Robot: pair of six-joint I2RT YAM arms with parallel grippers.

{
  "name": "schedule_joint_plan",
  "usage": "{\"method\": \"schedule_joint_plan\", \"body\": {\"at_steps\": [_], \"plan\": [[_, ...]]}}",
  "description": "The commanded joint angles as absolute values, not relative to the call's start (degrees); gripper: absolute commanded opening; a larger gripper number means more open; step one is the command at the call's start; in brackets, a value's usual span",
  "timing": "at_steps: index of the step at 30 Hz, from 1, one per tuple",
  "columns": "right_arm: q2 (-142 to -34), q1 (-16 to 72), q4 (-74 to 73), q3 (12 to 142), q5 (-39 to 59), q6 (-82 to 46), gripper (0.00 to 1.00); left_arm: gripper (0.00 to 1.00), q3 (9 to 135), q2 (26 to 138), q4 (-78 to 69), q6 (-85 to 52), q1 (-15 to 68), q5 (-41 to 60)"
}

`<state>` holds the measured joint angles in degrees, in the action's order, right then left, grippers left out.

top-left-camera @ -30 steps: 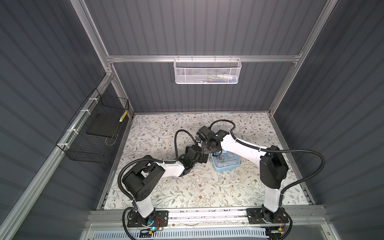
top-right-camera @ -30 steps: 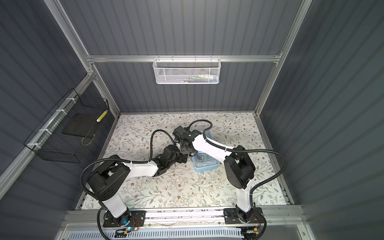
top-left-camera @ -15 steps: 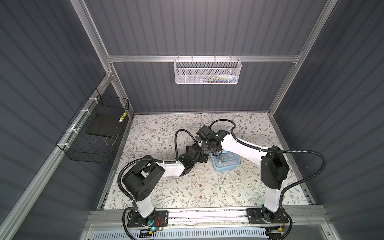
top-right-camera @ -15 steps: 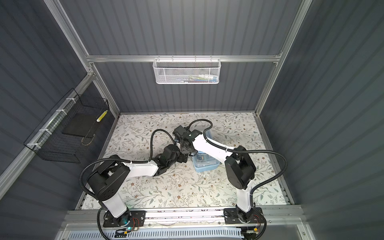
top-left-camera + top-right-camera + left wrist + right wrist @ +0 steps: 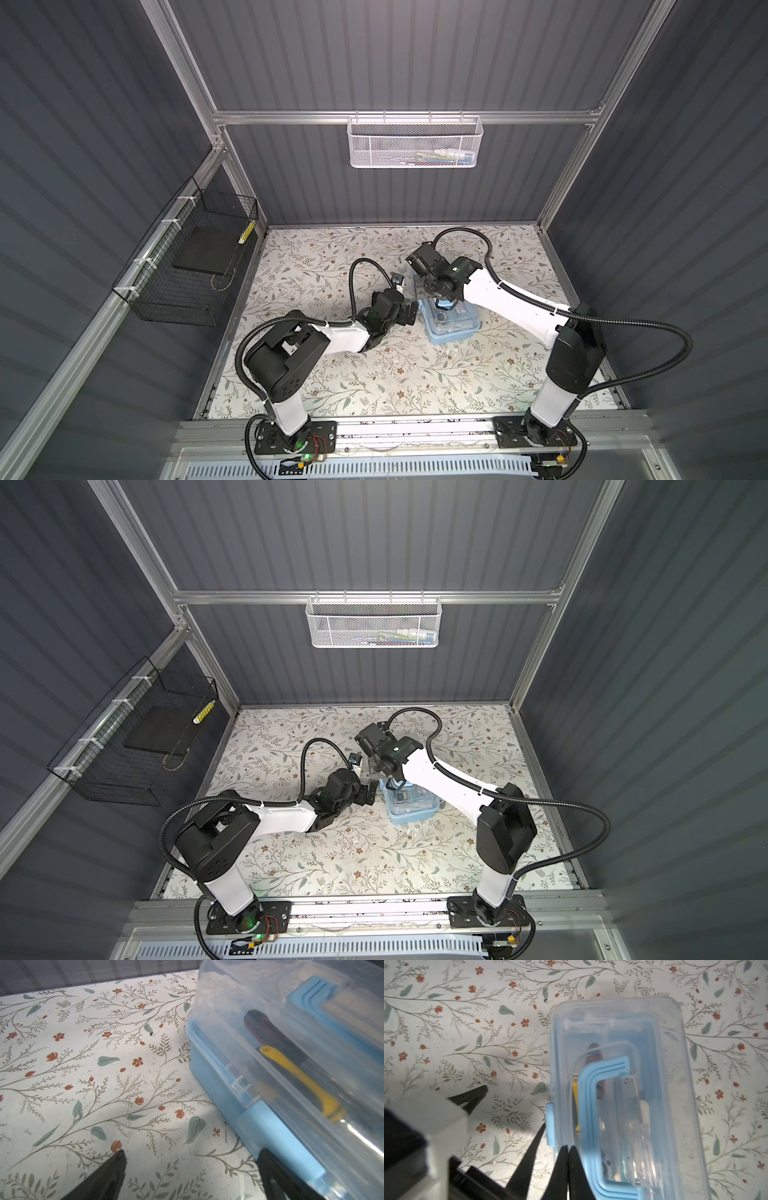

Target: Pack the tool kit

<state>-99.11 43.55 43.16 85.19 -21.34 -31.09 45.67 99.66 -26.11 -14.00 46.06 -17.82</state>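
Observation:
The tool kit (image 5: 451,322) (image 5: 411,808) is a light blue box on the floral mat with its clear lid down. Through the lid I see a yellow-handled tool (image 5: 299,1078) and a red-and-black one (image 5: 261,1024); the blue handle (image 5: 589,1105) lies flat on top. My left gripper (image 5: 192,1154) (image 5: 409,313) is open beside the box, low on the mat, one fingertip (image 5: 265,1154) against the blue side latch (image 5: 276,1136). My right gripper (image 5: 568,1148) (image 5: 435,296) is shut and empty, its tips over the lid's edge near that latch (image 5: 550,1124).
A white mesh basket (image 5: 415,143) with small items hangs on the back wall. A black wire basket (image 5: 191,266) hangs on the left wall. Both arms meet over the middle of the mat, and their cables loop above it.

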Motion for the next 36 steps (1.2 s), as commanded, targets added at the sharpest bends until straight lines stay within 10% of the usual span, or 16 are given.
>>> {"method": "schedule_joint_plan", "body": {"at_steps": [1,36], "plan": [[-97.55,41.26,43.01,81.15,-22.86,-31.88,0.06,1.00,47.46,97.86,-26.83,-14.38,46.28,-16.79],[-97.22,38.93,34.66,71.08,-13.85,-30.13,0.04,1.00,49.82,98.64,-24.79,-14.90,46.24,-13.80]]}}
